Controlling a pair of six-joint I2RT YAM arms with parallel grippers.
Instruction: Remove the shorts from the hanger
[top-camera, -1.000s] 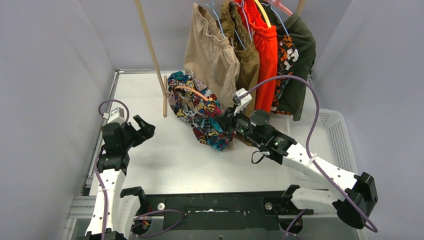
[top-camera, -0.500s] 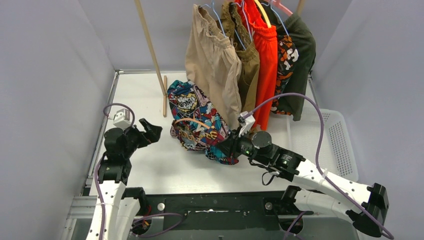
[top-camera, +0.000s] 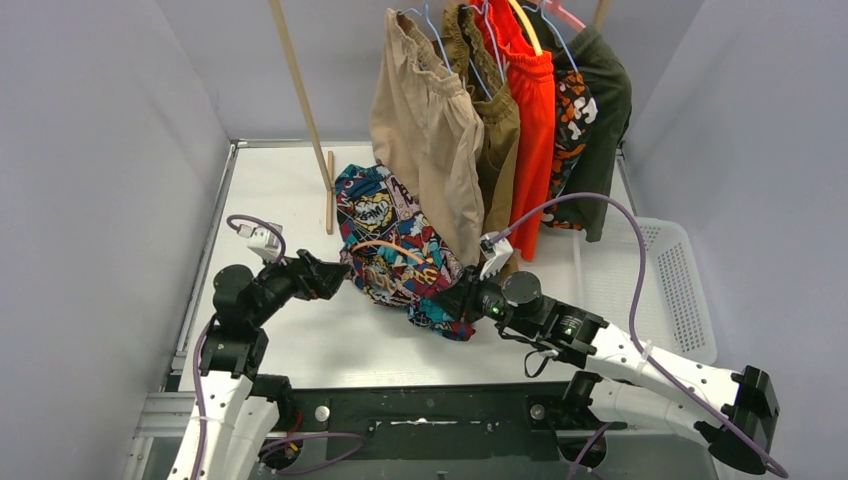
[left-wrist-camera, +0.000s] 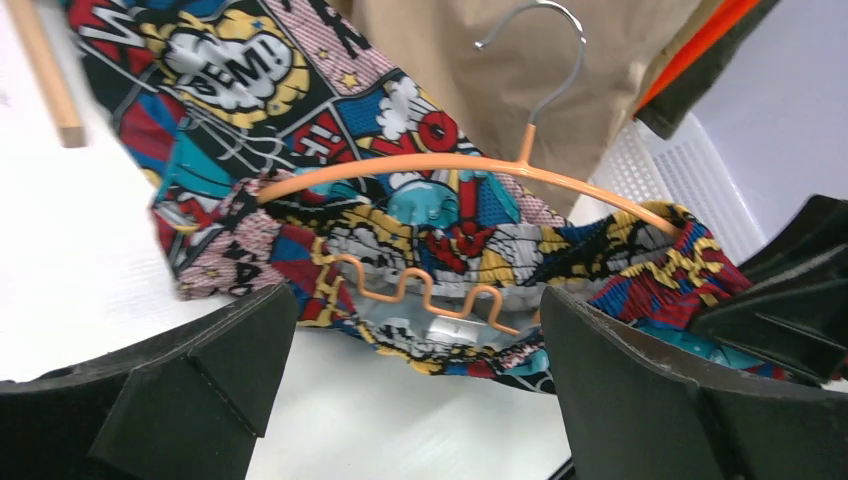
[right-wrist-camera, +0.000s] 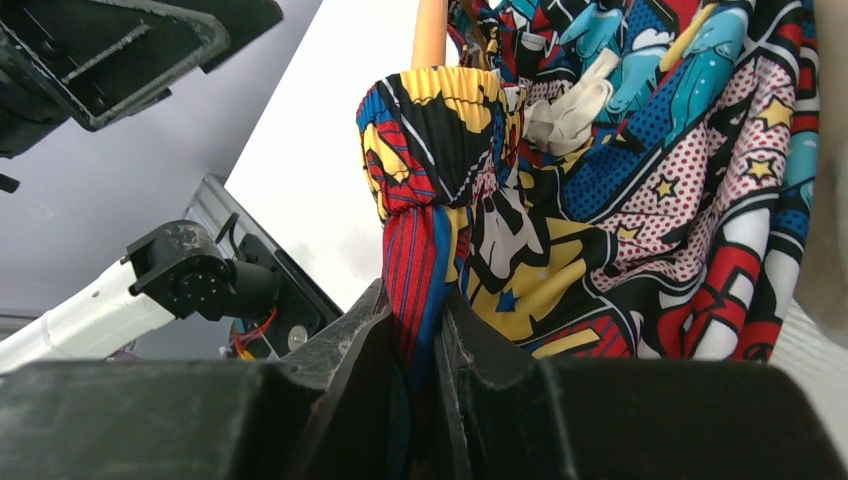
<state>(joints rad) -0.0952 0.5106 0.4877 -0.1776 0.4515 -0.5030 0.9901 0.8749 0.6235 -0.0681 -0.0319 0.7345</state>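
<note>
Top external. Comic-print shorts (top-camera: 392, 222) are held bunched above the table (top-camera: 290, 185) by the right gripper, mid-field, just in front of the beige shorts (top-camera: 420, 130) hanging on the rack. An orange hanger (top-camera: 385, 243) is threaded through their waistband.
- Right gripper (top-camera: 452, 300): at the near-right corner of the bundle, closed on the cloth.
- Left gripper (top-camera: 338, 277): jaws spread wide and holding nothing, aimed at the bundle's left side from just beside it. No contact visible.

Left wrist. Looking between the two parted fingers (left-wrist-camera: 200, 370).
- Both hanger arms are inside the waistband.
- The hook (left-wrist-camera: 540, 60) stands free above the cloth.
- The wavy lower bar (left-wrist-camera: 425, 290) sits against the elastic.
- Nothing lies between the pads.

Right wrist. Jaws pinched together on a fold of gathered waistband (right-wrist-camera: 440, 110). A red-and-blue striped strip runs down into the pinch. The white drawstring (right-wrist-camera: 570, 105) is loose beside it.

Judgement.
- Step in hand: separating the shorts from the hanger, not yet done. The right arm anchors the fabric while the left lines up on the hanger.
- Next move: the left needs to advance and close on the bare orange wire, at an arm or the neck under the hook, and not on fabric.
- The two arms must then draw apart so the elastic slips over the hanger ends.
</note>
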